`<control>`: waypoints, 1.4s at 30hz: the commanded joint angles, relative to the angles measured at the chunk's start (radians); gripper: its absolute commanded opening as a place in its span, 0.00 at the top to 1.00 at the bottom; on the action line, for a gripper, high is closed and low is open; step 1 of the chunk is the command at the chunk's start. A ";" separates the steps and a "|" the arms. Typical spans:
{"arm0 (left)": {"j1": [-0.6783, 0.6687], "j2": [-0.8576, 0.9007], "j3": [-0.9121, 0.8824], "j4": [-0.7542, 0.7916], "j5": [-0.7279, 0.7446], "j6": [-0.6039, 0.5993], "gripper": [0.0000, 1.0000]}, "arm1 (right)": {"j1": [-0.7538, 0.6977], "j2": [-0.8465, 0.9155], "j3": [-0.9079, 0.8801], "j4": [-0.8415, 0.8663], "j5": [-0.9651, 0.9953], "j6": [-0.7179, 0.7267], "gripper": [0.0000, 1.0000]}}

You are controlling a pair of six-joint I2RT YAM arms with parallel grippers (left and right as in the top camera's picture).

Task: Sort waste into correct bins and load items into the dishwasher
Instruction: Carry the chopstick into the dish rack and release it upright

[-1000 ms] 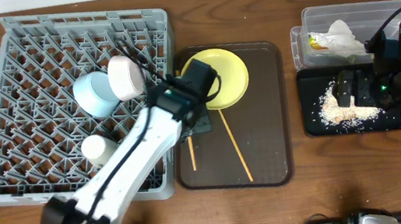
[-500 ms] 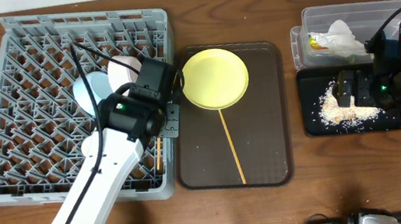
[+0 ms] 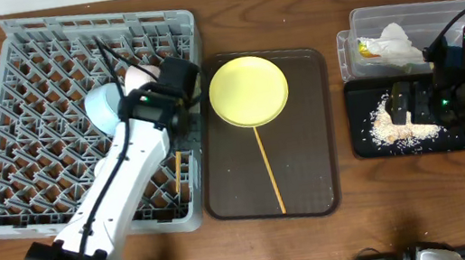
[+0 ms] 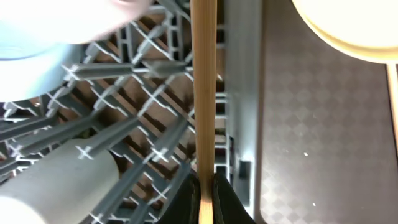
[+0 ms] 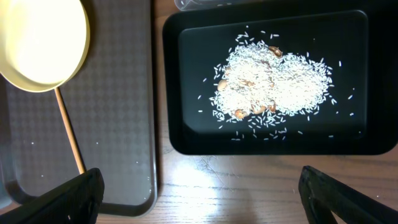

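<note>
My left gripper (image 3: pixel 177 143) is shut on a wooden chopstick (image 4: pixel 203 93) over the right edge of the grey dishwasher rack (image 3: pixel 19 105); the stick (image 3: pixel 176 172) points toward the table's front. The light blue bowl (image 3: pixel 102 107) and the white bowl (image 3: pixel 138 73) lie in the rack, partly behind my arm. A yellow plate (image 3: pixel 248 91) and a second chopstick (image 3: pixel 269 170) rest on the brown tray (image 3: pixel 312 173). My right gripper (image 5: pixel 208 199) stands open and empty above the black tray (image 5: pixel 174 74), which holds rice crumbs (image 5: pixel 273 81).
The clear tub (image 3: pixel 417 13) behind the black tray (image 3: pixel 367 143) holds the white napkin (image 3: pixel 394 43) and an orange-and-green wrapper (image 3: pixel 369 50). The rack's upright pegs crowd the space under my left gripper. Bare wood lies in front of the black tray.
My left arm has carried one chopstick from the brown tray leftward over the rack's right edge. The plate now shows whole. The right arm has not moved.
</note>
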 commanded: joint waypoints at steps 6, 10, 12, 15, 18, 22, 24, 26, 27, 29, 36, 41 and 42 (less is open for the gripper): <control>0.020 0.005 -0.002 0.010 -0.016 0.013 0.92 | -0.010 -0.006 0.016 -0.003 0.002 0.004 0.02; 0.020 0.006 -0.002 0.009 -0.012 0.014 0.92 | -0.010 -0.006 0.015 -0.004 0.002 0.003 0.02; 0.020 0.006 -0.002 0.009 -0.011 0.013 0.92 | -0.010 -0.006 0.015 -0.004 0.002 0.004 0.02; 0.020 0.006 -0.007 0.010 -0.008 0.013 0.92 | -0.010 -0.006 0.015 -0.003 0.002 0.003 0.02; 0.020 0.006 -0.022 0.016 0.006 0.013 0.92 | -0.010 -0.006 0.016 -0.004 0.002 0.004 0.02; 0.020 0.006 -0.058 0.036 0.006 0.010 0.92 | -0.010 -0.006 0.015 -0.004 0.002 0.003 0.02; 0.020 0.006 -0.074 0.043 0.006 0.010 0.92 | -0.010 -0.006 0.016 -0.003 0.002 0.003 0.02; 0.020 0.006 -0.077 0.044 0.006 0.010 0.92 | -0.010 -0.006 0.016 -0.003 0.002 0.003 0.02; 0.020 0.006 -0.077 0.044 0.006 0.010 0.90 | -0.010 -0.006 0.016 -0.003 0.002 0.003 0.02; 0.020 0.006 -0.077 0.043 0.007 0.010 0.89 | -0.010 -0.006 0.016 -0.004 0.002 0.004 0.03; 0.020 0.006 -0.077 0.043 0.007 0.010 0.71 | -0.010 -0.006 0.016 -0.010 0.002 0.004 0.03; 0.018 -0.014 -0.038 0.031 0.021 0.010 0.71 | -0.010 -0.006 0.015 -0.010 0.002 0.003 0.02; 0.015 -0.031 -0.022 0.032 0.056 0.010 0.71 | -0.010 -0.006 0.016 -0.010 0.002 0.003 0.02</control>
